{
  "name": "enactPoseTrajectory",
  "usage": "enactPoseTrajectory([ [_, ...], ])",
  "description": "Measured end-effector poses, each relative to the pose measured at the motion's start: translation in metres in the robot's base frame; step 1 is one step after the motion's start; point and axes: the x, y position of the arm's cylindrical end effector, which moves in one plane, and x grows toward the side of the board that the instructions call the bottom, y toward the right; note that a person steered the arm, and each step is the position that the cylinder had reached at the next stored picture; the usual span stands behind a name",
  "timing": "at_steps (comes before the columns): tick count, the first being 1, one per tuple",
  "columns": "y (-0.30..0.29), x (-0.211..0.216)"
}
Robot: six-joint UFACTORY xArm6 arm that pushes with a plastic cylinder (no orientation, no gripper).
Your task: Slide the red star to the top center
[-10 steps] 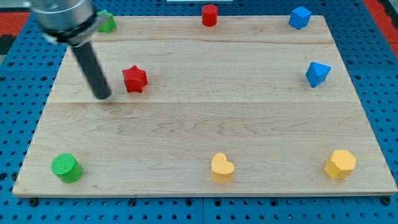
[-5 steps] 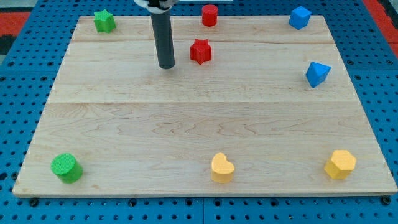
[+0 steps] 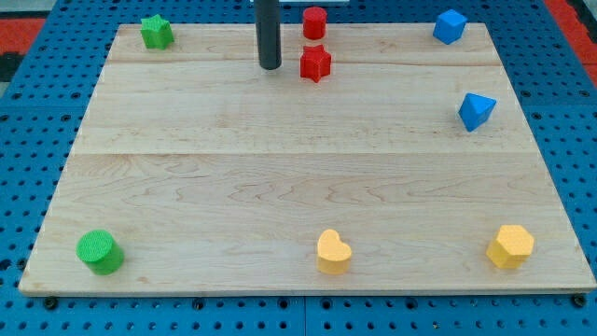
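Note:
The red star [image 3: 315,63] lies near the view's top centre of the wooden board [image 3: 280,168], just below a red cylinder [image 3: 314,21] and close to it. My tip [image 3: 270,66] rests on the board to the left of the red star, a short gap apart from it. The dark rod rises straight up out of the view's top.
A green star [image 3: 156,31] sits at the top left. A blue cube [image 3: 450,25] is at the top right, a blue wedge-like block [image 3: 476,111] at the right. A green cylinder [image 3: 98,252], yellow heart [image 3: 333,251] and yellow hexagon [image 3: 510,246] line the bottom.
The red star has slid right and up, from the board's left part to just under the red cylinder. My tip has followed it right and up.

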Motion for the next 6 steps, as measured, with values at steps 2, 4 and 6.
enactPoseTrajectory([
  [2, 0.036, 0.038],
  [4, 0.049, -0.04],
  [6, 0.049, -0.022],
])
